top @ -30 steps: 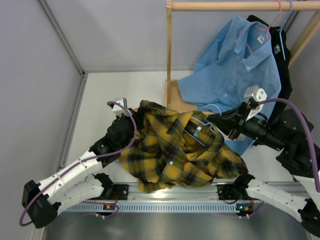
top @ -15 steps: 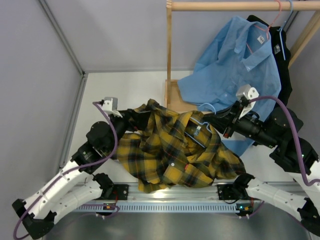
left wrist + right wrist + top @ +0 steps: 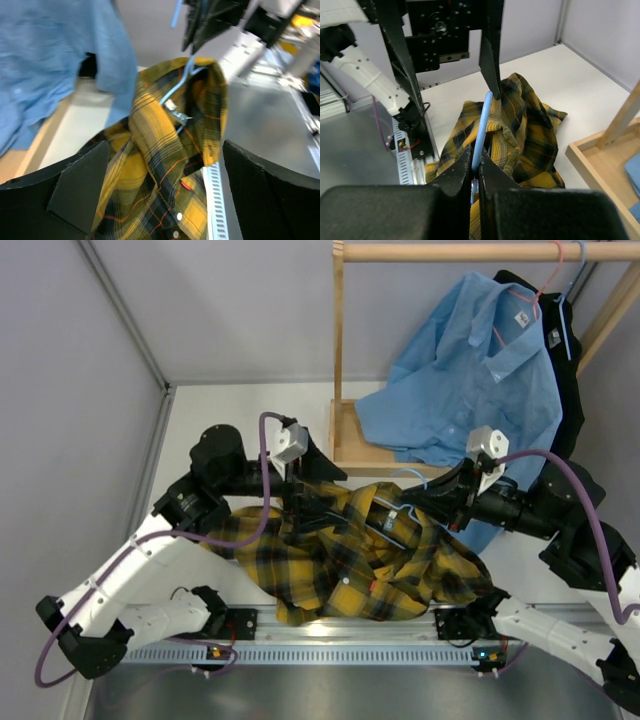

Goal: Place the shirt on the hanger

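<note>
Fingers (image 3: 454,176) (R) pinch pale-blue hanger (image 3: 483,120); yellow/blk plaid shirt (image 3: 345,575) hangs bunched.

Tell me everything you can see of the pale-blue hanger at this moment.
The hanger is thin and pale blue, plastic by its look, with a slim rod-like frame. The right gripper is shut on it and holds it up. Its lower part runs inside the collar of the plaid shirt, which hangs bunched from it and hides most of the frame. The open left gripper does not touch it.
</note>
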Available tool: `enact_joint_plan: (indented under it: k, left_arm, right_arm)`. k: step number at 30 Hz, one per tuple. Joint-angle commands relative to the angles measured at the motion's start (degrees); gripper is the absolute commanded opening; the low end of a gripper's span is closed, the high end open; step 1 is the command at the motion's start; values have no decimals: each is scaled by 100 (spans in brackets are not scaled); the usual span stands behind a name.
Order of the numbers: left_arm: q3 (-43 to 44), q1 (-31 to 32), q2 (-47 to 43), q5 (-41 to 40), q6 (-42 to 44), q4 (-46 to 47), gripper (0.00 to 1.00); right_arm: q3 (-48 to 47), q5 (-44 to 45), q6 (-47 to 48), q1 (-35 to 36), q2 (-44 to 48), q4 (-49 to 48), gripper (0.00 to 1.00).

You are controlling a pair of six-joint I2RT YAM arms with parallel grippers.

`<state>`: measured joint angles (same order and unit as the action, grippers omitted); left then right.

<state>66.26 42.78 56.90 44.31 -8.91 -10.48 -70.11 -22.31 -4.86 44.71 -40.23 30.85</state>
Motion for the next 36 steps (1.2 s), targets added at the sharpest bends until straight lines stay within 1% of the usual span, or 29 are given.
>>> enact_joint_plan:
  k: [1,2,5,8,9,10,19,20,22,23,26,27,29,32,36]
  left_arm:
    - [764,-7,381,1841,846,-603,97]
    - [983,-7,487,2235,977,-709,97]
    - [1012,-7,725,2538,917,-798,98]
    - [828,151,831,2188,926,-798,98]
    - [784,221,857,1865,961,-806,98]
    - [740,369,866,1731,996,-806,97]
    - [669,775,1174,1369,1286,-807,91]
    - [678,801,1200,1361,1304,-815,86]
    - [687,880,1253,1282,1339,-815,82]
    - [687,907,1262,1273,1356,-824,77]
    - [669,995,1297,1185,1418,-815,65]
    - [660,1004,1306,1167,1427,-824,54]
    - [651,1004,1297,1150,1444,-815,42]
    - [634,1004,1288,1141,1470,-824,38]
    - [625,1004,1201,1132,1506,-815,38]
  right_arm:
    - [-64,-818,152,-32,103,-536,0]
    - [-73,-871,152,-32,112,-536,0]
    - [-100,-960,161,-32,138,-536,0]
    - [-126,-1056,179,-32,129,-536,0]
    - [-135,-1118,205,-32,121,-528,0]
    - [-135,-1223,214,-24,112,-536,0]
    - [-56,-1338,284,-24,191,-571,0]
    - [-38,-1338,284,-32,199,-589,0]
    - [32,-1320,284,-32,235,-641,0]
    - [49,-1312,284,-32,243,-650,0]
    - [120,-1303,293,-32,279,-703,0]
    - [155,-1303,293,-32,287,-712,0]
    - [173,-1285,302,-32,279,-712,0]
    - [190,-1285,302,-32,270,-703,0]
    - [190,-1259,319,-32,270,-703,0]
